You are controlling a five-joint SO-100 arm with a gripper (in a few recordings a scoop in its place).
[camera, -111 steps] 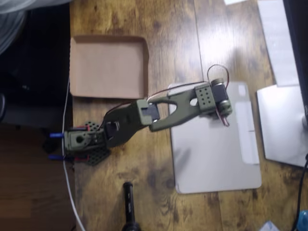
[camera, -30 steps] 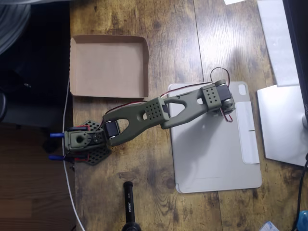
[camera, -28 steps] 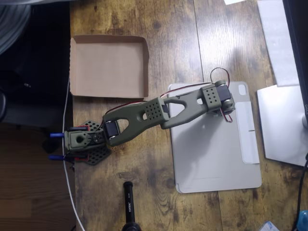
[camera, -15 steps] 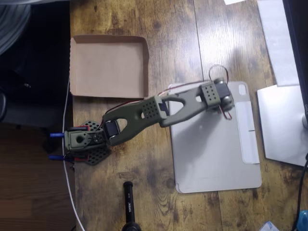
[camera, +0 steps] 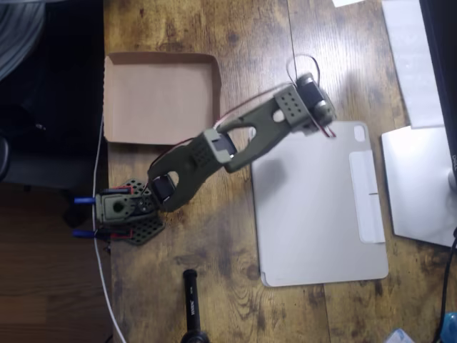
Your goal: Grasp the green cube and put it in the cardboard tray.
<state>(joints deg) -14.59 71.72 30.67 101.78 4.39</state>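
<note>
Olive-green robot arm is reaching over the desk with its jaws hidden under the wrist.

The wrist head is covering the jaws in the overhead view, so I cannot tell whether they are wide, narrow or holding anything; the small mint-green cube is not visible, and it may be sitting beneath the head. The shallow brown cardboard tray is lying well to the left of the jaws, its floor bare. The risk, as I judge it: if the cube is held loosely, it could be slipping out on the way across, or catching the tray's near wall. The flat light-grey tablet cover is lying just below the jaws on the dark, knotted wooden desk; the room to the left is dim.
</note>
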